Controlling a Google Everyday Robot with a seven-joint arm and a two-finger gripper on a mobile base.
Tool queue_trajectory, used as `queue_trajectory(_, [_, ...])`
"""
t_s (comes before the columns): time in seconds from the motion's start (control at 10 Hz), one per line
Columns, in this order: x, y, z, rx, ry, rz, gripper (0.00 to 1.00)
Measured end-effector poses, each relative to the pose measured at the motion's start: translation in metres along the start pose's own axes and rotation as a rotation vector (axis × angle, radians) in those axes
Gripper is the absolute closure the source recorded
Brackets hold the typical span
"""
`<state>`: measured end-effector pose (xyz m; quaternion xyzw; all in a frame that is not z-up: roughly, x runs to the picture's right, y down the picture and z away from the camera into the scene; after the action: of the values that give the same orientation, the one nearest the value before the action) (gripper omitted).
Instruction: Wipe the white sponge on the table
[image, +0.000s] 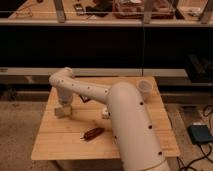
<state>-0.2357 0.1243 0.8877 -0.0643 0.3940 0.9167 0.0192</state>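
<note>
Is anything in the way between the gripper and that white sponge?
Nothing visible: the gripper is down on the white sponge, near the table's left edge. The brown item and the white cup lie elsewhere.

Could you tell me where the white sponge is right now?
The white sponge lies on the table, at the left of the camera view, held by the gripper, far from the white cup.

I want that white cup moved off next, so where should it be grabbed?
Probably grip the cup across its round wall, coming in level from the table's middle: it stands upright, mouth up, apart near the far right corner. The gripper is at the left, shut on the sponge.
</note>
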Motion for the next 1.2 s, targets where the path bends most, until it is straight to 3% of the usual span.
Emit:
queue_trajectory(0.5, [-0.005, -0.002, 0.006, 0.003, -0.004, 0.018, 1.00])
queue_trajectory(0.8, [-0.022, -0.013, 0.016, -0.003, -0.049, 0.035, 1.00])
queue_trajectory(1.2, [-0.043, -0.045, 0.021, 0.017, -0.107, 0.068, 1.00])
